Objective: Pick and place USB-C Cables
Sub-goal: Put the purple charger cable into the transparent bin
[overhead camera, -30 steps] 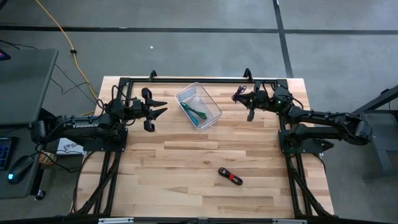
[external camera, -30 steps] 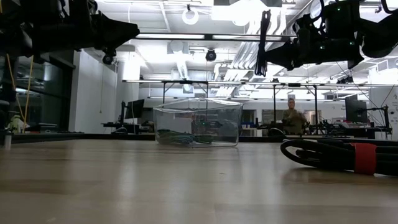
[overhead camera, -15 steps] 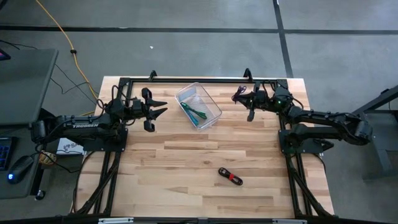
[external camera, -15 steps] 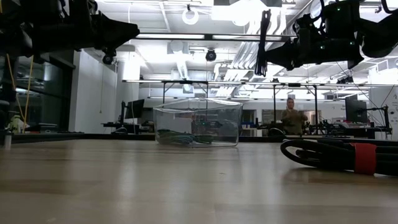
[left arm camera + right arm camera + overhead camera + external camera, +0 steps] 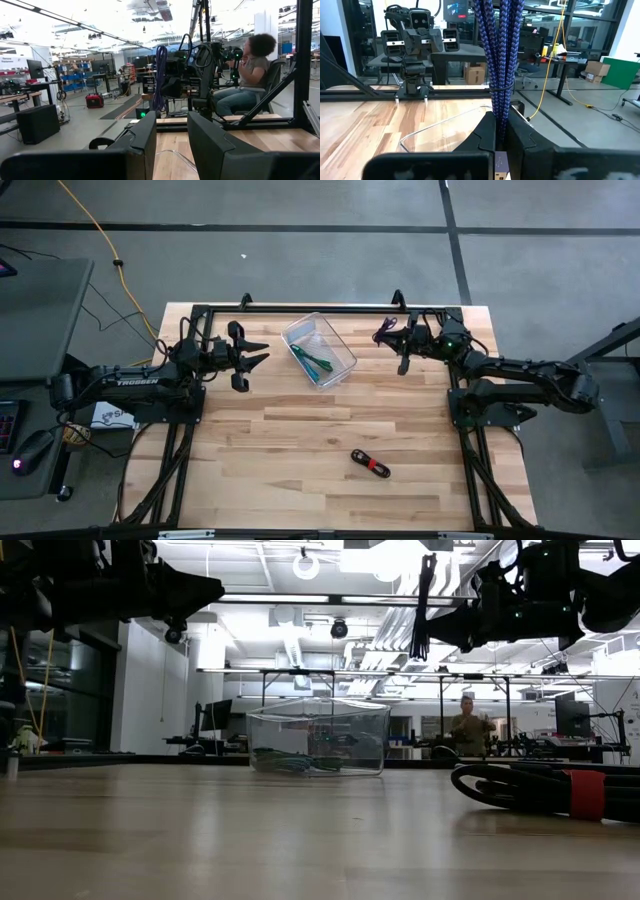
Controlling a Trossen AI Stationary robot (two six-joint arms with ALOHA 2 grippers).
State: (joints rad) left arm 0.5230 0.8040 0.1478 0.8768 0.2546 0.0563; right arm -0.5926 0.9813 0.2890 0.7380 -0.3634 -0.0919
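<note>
I count four cables: one purple cable hanging from my right gripper, one teal cable and one green cable lying inside the clear bin, and one black cable with a red band on the table. There is one bin, two arms, and one person sitting behind.

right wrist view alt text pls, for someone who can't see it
The right gripper is shut on a purple braided cable bundle that stands straight up from its fingers. Past it on the wooden table are the clear plastic bin's rim and the left arm.
</note>
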